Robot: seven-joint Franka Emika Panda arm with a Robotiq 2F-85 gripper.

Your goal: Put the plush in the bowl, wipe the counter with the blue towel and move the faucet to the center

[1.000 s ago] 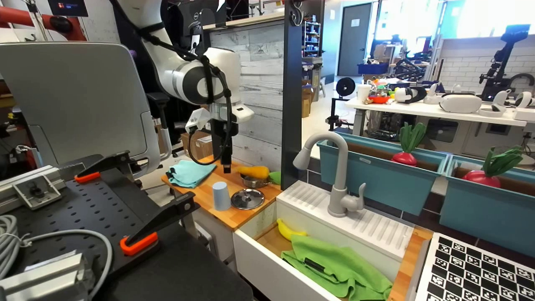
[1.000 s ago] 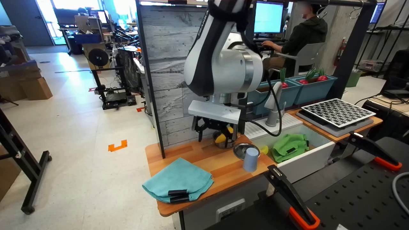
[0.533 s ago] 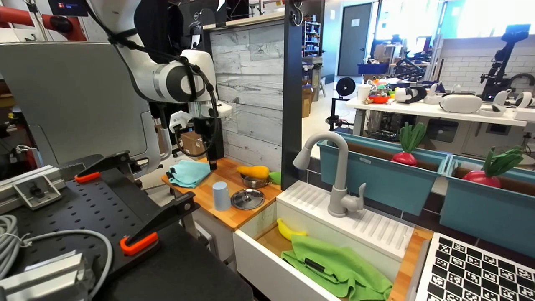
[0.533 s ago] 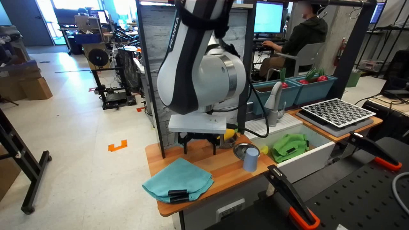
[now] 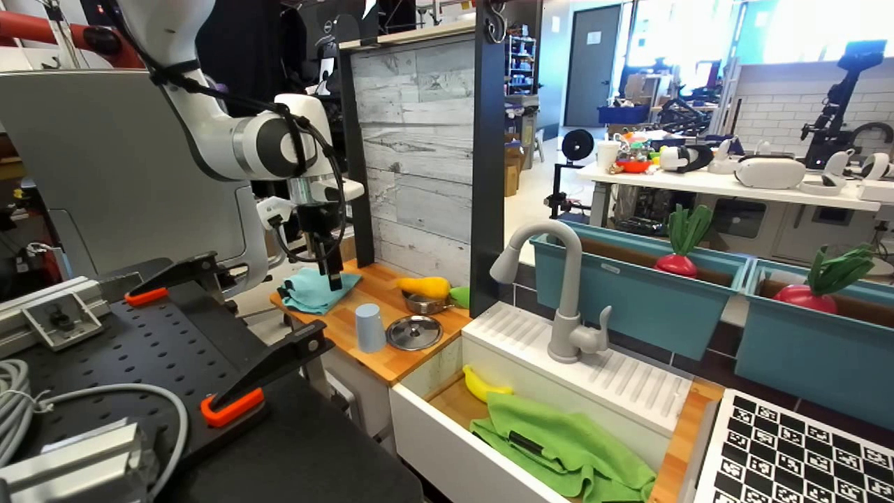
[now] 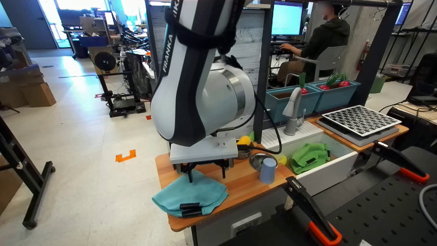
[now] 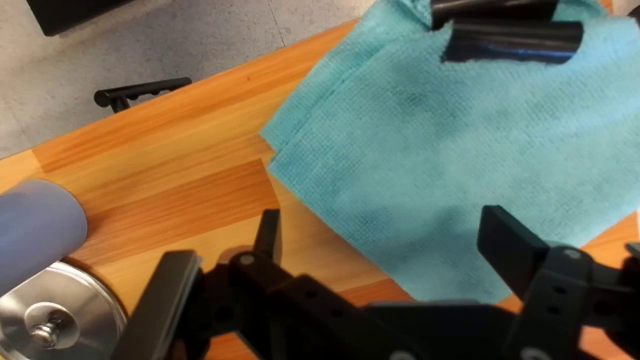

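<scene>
Bright windows [image 5: 824, 28] glare in both exterior views.

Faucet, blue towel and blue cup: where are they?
Faucet [image 5: 570, 286]: in an exterior view, on its neck.
Blue towel [image 7: 440, 150]: in the wrist view, on its middle.
Blue cup [image 5: 370, 328]: in an exterior view, on its side.

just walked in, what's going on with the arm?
A white robot arm has its end effector, open and empty, above the edge of a light blue folded cloth towel on the orange-brown wooden counter. The yellow-orange soft plush rests in a small round metal bowl, sticking out over the rim. The tall grey gooseneck faucet looks turned toward the counter. Towel not gripped yet; grabbing it to wipe is probably next.
</scene>
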